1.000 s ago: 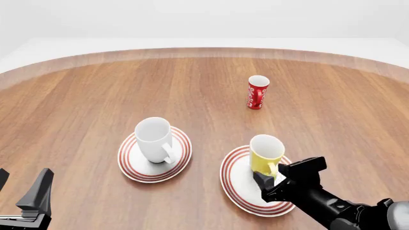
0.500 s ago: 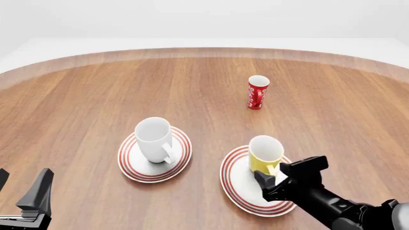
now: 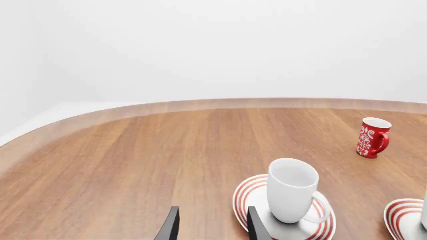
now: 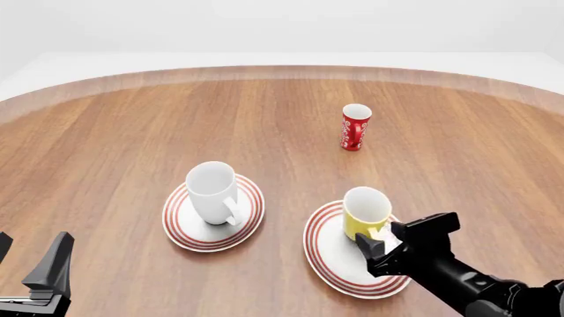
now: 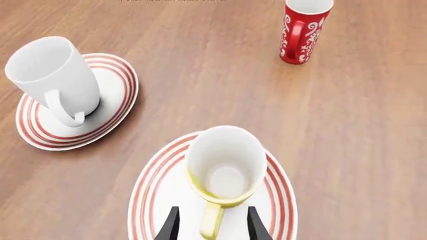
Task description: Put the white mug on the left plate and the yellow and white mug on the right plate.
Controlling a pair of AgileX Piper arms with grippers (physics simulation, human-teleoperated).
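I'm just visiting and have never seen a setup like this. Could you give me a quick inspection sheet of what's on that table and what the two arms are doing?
Surface: round wooden table, brown grain, pale rim.
Job's things: white mug stands upright on the left plate; yellow and white mug stands upright on the right plate, handle toward the arms.
Clutter: red patterned cup stands alone farther back on the wood.
Pincers: right pincer is open, its fingers on either side of the yellow handle without gripping it; left pincer is open, holding nothing, short of the left plate.
Cables: nothing seen.
Surroundings: plain white backdrop, nothing else seen.
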